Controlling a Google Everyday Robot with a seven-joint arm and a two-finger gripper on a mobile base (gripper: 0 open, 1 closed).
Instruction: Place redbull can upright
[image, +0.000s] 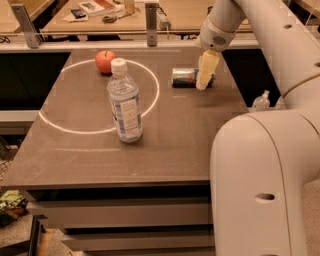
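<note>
The redbull can (185, 77) lies on its side on the dark table (165, 145), toward the back right, its silver end facing left. My gripper (204, 80) hangs from the arm right over the can's right end, its pale fingers pointing down and covering that part of the can. I cannot tell whether it touches the can.
A clear water bottle (124, 102) with a white cap stands upright mid-table, at the front right edge of a white circle. A red apple (105, 61) sits at the back left of the circle. My arm's large white body (265, 180) fills the right foreground. A metal post (151, 17) stands behind the table.
</note>
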